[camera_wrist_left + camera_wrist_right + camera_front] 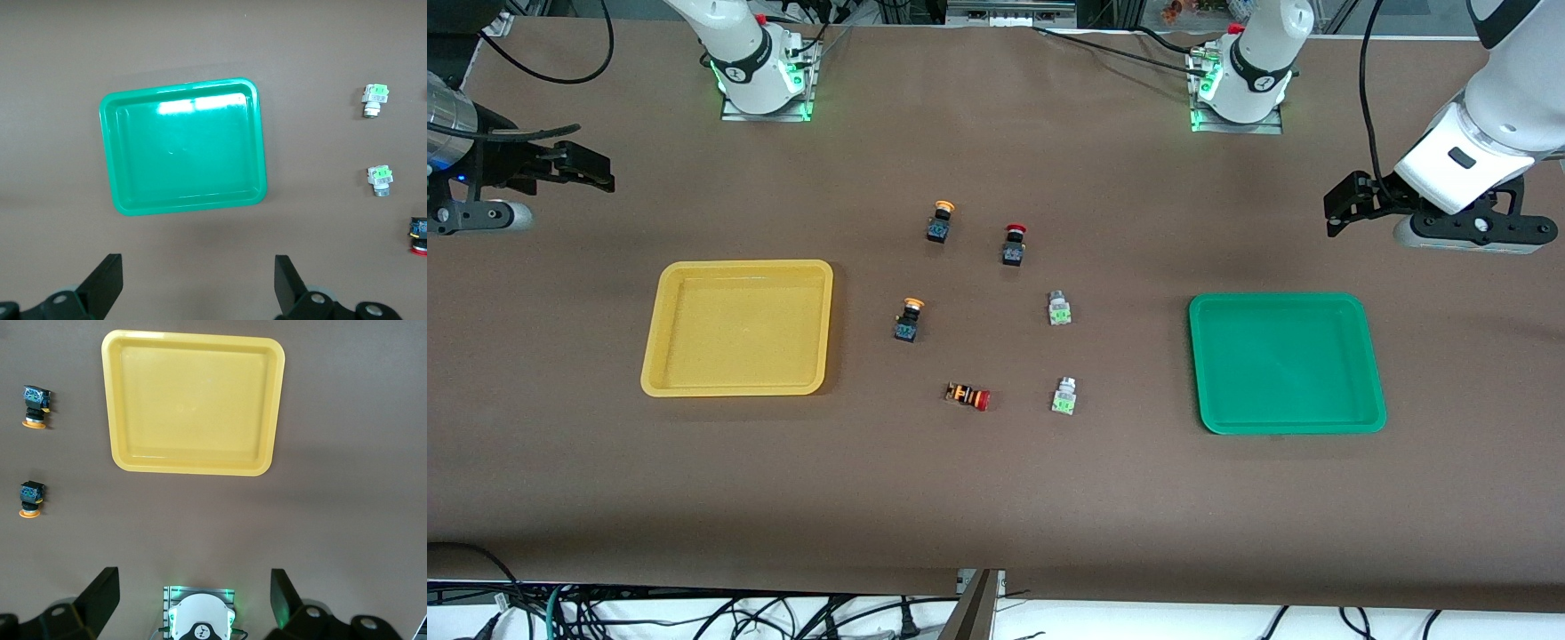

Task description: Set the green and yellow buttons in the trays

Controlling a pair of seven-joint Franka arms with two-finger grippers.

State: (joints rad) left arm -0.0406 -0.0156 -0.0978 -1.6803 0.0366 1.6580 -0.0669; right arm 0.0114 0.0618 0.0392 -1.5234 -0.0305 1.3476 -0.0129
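While both arms wait up high with nothing held, the left gripper (pixel 1336 206) and right gripper (pixel 600 169) gape wide. Green buttons (pixel 1059 308) and yellow buttons (pixel 908 319) sit between the yellow tray (pixel 738 267) at nine o'clock and green tray (pixel 1280 302) at three.

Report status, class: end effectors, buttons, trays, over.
Left end effector and right end effector open, empty, raised at the table ends. Six buttons on table; yellow tray and green tray hold nothing. Two red-capped switches among them.

Six buttons (pixel 996 302) lie between seemingly empty yellow tray (pixel 738 267) and green tray (pixel 1285 300).
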